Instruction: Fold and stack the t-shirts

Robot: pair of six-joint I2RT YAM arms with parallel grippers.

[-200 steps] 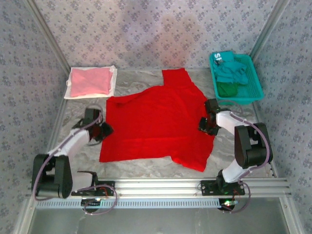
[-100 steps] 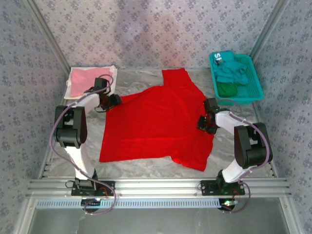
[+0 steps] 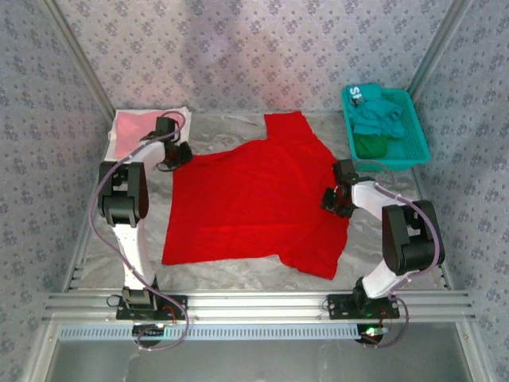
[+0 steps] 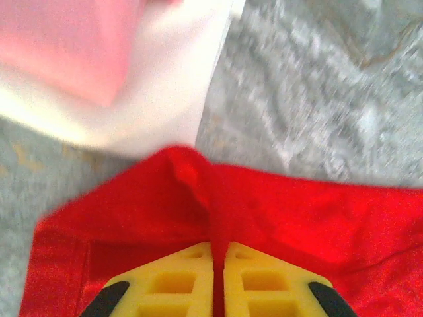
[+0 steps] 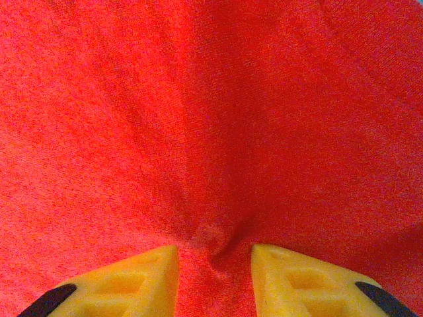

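On the table [image 3: 223, 275], red t-shirt [image 3: 254, 207] spread flat, left arm [image 3: 121, 200] stretched far forward, left gripper [image 3: 176, 156] pinched on its far left corner near the pink t-shirt [image 3: 131, 132], right arm [image 3: 406, 235] folded low, right gripper [image 3: 332, 200] on its right edge, fingers slightly apart.

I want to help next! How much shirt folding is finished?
One done: the pink shirt lies folded on the white sheet. In hand: the red shirt lies flat, the left gripper pinching its far-left corner, the right gripper open on its right edge. Left: folding it, plus the teal and green shirts in the basket.
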